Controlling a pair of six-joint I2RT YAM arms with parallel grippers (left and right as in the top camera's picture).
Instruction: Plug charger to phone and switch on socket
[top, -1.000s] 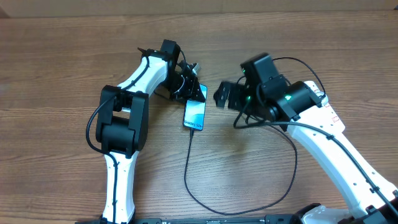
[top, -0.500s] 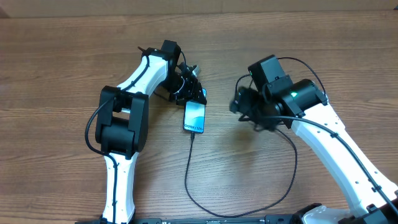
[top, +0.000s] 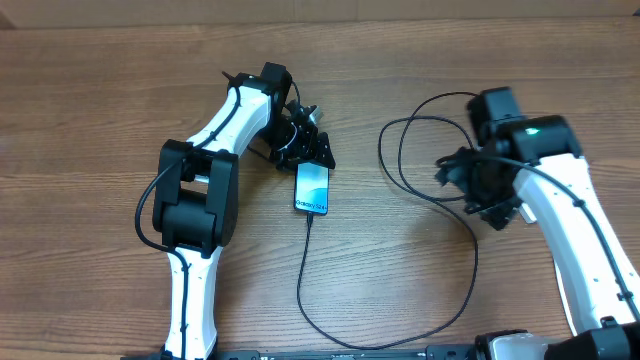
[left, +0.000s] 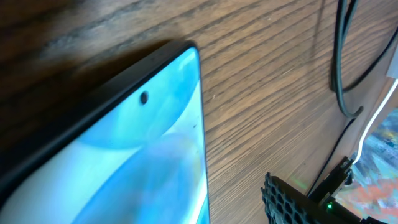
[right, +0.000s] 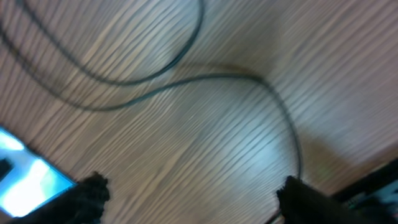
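Phone (top: 313, 188): table (top: 80, 110) centre, charger (top: 303, 280) meeting its near end. Left gripper (top: 312, 150): at phone's far end, open. Right gripper (right: 196, 193): spread, empty, over charger loops.

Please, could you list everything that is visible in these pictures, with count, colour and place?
phone: one, light blue screen with dark edge, flat on the table near the middle.
charger: one, thin black cable, from the phone's near edge, looping across the right half of the table.
table: one, brown wood, under everything.
left arm: one, white and black, left of the phone.
right arm: one, white and black, at the right side.
left claw: one, black, at the phone's far end; open.
right claw: one, black, open above the cable loops, holding nothing.
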